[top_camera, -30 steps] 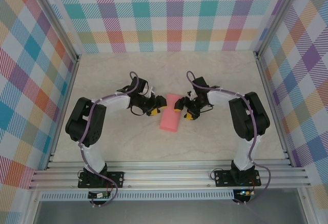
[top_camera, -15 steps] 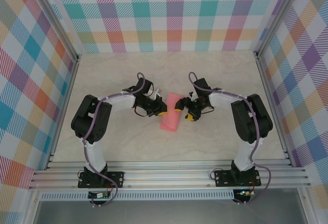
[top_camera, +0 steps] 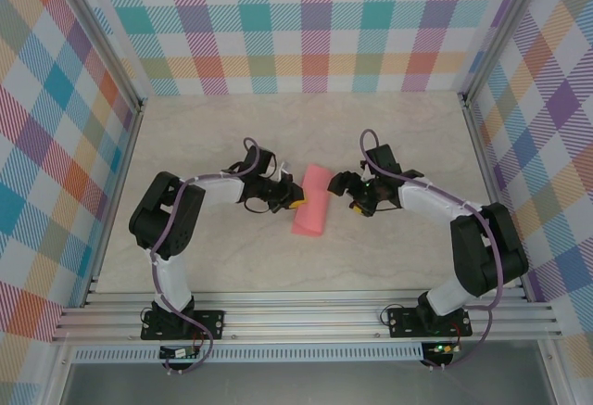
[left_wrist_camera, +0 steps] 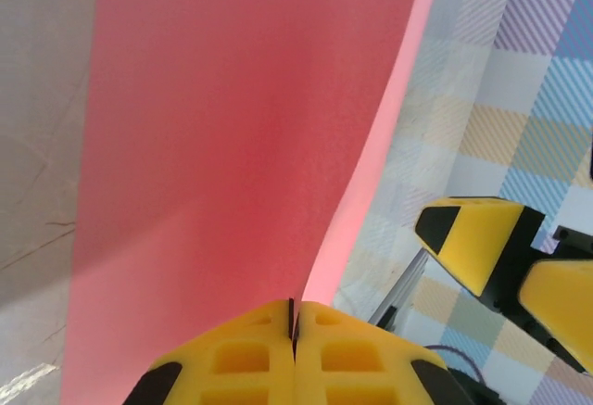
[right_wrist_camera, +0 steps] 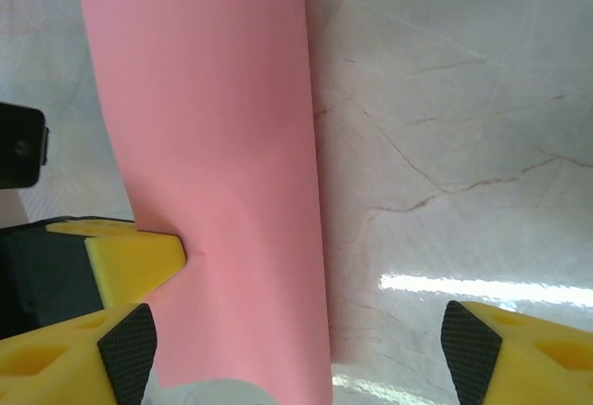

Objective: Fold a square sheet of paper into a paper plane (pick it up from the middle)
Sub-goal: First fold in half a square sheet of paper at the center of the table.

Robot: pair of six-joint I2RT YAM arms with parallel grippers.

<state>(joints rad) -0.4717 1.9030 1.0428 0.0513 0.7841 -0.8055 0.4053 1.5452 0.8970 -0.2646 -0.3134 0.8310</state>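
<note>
Sheet of paper [top_camera: 313, 201], pink and folded to a long strip, lies near the middle of your table [top_camera: 232, 266], its length running from 1 o'clock to 7 o'clock. Your left gripper [top_camera: 293, 196] sits at its 9 o'clock edge, fingers pressed together on that edge. Your right gripper [top_camera: 350, 196] stands at 3 o'clock, just clear of the strip, fingers spread wide, holding nothing.

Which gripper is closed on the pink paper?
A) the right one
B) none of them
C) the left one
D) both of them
C: the left gripper has its yellow fingers pressed together on the edge of the pink paper, while the right gripper stands wide open.
</note>
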